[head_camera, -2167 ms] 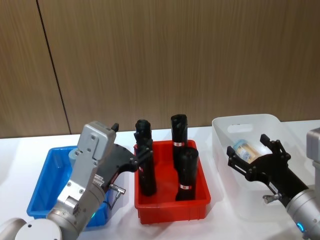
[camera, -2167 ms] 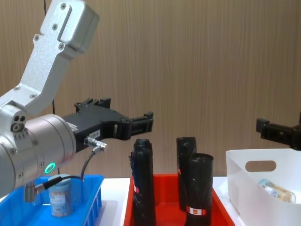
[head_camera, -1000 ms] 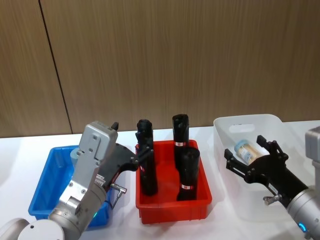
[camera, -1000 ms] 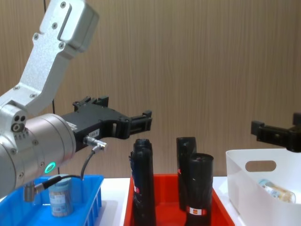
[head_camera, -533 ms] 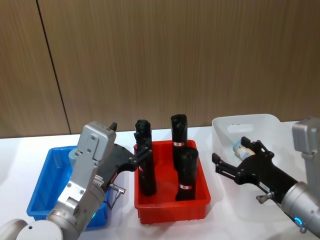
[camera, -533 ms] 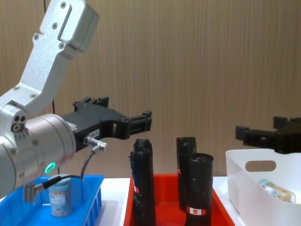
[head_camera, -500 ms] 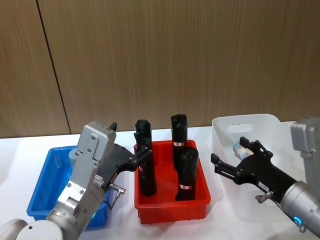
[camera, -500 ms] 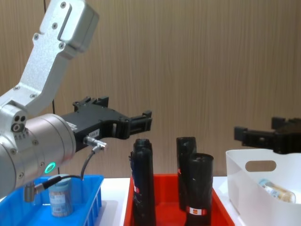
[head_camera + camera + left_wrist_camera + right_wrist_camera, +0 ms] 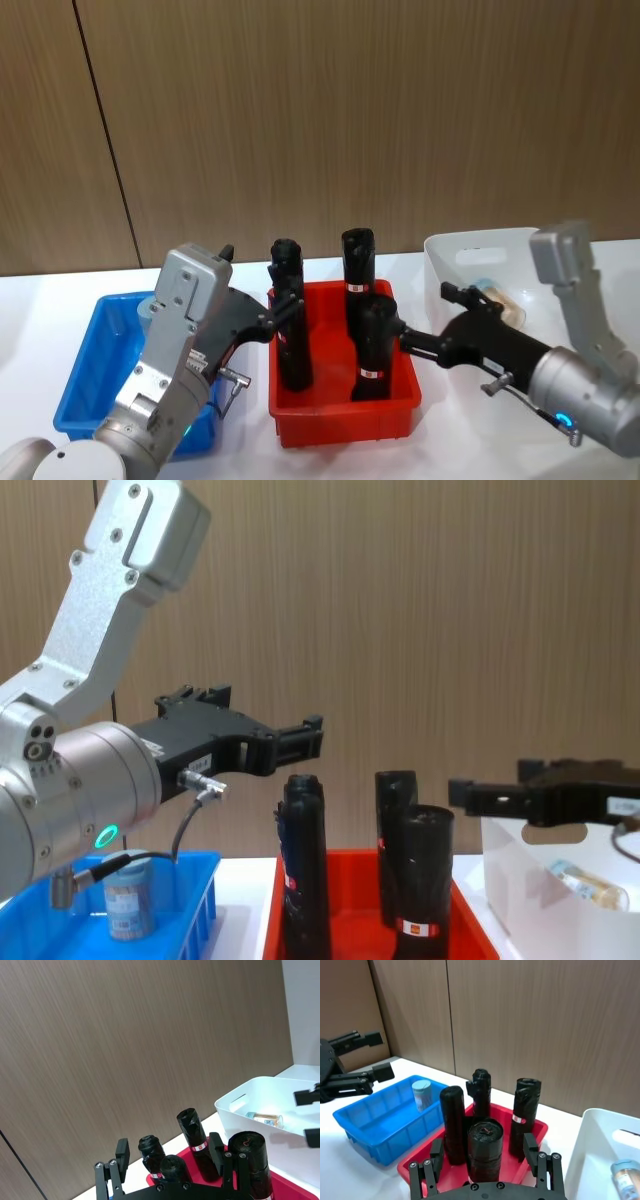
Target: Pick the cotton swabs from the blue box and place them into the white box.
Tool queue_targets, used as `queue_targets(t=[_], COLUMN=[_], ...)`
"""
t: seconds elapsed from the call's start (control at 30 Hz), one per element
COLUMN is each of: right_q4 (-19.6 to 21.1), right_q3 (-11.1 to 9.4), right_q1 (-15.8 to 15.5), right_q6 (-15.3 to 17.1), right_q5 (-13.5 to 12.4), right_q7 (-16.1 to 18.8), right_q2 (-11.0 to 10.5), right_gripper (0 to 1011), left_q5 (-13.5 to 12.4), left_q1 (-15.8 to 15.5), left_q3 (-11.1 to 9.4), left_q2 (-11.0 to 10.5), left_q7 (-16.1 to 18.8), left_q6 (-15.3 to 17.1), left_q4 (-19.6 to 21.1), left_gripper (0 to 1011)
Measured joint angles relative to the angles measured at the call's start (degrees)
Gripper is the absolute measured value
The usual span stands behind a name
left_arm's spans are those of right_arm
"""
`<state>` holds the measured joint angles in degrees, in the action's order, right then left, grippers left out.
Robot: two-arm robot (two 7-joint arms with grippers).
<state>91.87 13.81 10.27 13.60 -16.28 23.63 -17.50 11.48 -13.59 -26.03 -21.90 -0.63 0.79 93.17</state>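
Note:
One of the cotton swabs, a clear jar [image 9: 128, 895] with a grey-blue lid, stands in the blue box [image 9: 195, 905]; the same jar [image 9: 422, 1094] shows in the right wrist view inside the blue box [image 9: 370, 1122]. A second jar [image 9: 500, 296] lies in the white box [image 9: 478, 249], seen also from the chest as a jar [image 9: 580, 880]. My left gripper [image 9: 300, 740] hangs open and empty above the gap between the blue box and the red bin. My right gripper [image 9: 423, 315] is open and empty over the red bin's right edge, beside the white box [image 9: 520, 880].
A red bin [image 9: 345, 415] sits between the two boxes and holds four tall black cylinders [image 9: 372, 345] with red-white labels. The nearest cylinder [image 9: 484, 1147] rises close under my right gripper. A wood-panel wall stands behind the white table [image 9: 40, 300].
My right gripper has swung left, from over the white box to over the red bin's right side. It stays open. The left arm has not moved.

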Motion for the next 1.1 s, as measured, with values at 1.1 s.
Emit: queue_targets(t=[1.1], right_q4=[-17.82], right_q3=[3.11], right_q1=[11.52], right_q6=[0.77], right_q5=[6.89], right_q7=[3.51], right_q2=[5.83], right_gripper=[1002], left_q5=[0.0], left_q1=[0.0], left_q3=[0.0], left_q2=[0.0], left_q7=[0.0], left_q6=[0.0], left_q4=[0.0], left_gripper=[1004])
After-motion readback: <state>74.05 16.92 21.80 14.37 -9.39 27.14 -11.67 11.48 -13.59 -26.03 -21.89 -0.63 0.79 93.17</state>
